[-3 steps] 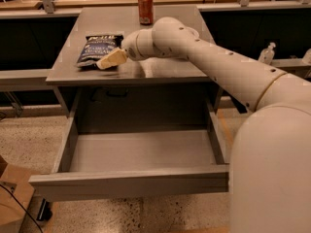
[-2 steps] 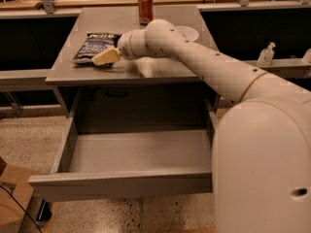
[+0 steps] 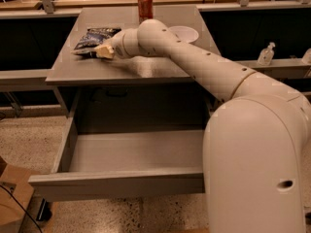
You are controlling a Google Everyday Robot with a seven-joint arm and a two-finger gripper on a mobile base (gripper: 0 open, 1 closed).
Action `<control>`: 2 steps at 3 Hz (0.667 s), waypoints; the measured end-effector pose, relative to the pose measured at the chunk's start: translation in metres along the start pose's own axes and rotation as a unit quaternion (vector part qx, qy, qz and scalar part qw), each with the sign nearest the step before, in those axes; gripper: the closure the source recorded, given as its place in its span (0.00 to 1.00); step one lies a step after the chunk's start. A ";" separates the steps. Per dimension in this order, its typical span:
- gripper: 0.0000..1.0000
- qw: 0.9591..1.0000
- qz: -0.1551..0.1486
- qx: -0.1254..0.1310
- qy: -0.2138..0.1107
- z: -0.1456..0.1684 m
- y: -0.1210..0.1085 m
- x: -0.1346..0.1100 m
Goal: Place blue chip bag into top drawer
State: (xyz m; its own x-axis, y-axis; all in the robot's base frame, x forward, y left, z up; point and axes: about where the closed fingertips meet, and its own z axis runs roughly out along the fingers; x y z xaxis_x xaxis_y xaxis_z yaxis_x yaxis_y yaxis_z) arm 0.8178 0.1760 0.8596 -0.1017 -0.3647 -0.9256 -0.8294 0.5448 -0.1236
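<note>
The blue chip bag (image 3: 92, 39) lies on the left part of the grey table (image 3: 136, 69), dark navy with white lettering. My gripper (image 3: 98, 51) reaches across the table from the right and its tan fingers sit at the bag's near right edge, touching or just over it. The top drawer (image 3: 121, 152) is pulled wide open below the table, its grey inside bare, its flat front panel (image 3: 116, 184) nearest the camera.
A red soda can (image 3: 145, 5) stands at the table's back edge. A white bowl (image 3: 183, 33) sits behind my arm. A cardboard box (image 3: 12, 191) is on the floor at the lower left. A bottle (image 3: 266, 55) stands on the right side shelf.
My arm has stretched further left, bringing the gripper onto the near edge of the chip bag. The bag has been pushed back a little; the drawer has not moved.
</note>
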 end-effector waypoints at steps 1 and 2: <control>0.88 1.000 -0.003 -0.002 -0.007 -0.001 0.007 -0.006; 1.00 0.999 -0.003 -0.022 -0.029 -0.023 0.010 -0.026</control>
State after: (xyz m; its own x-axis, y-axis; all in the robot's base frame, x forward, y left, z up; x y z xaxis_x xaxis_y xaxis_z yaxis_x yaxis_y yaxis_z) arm 0.7993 0.1738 0.8902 -0.0664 -0.3226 -0.9442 -0.8534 0.5087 -0.1138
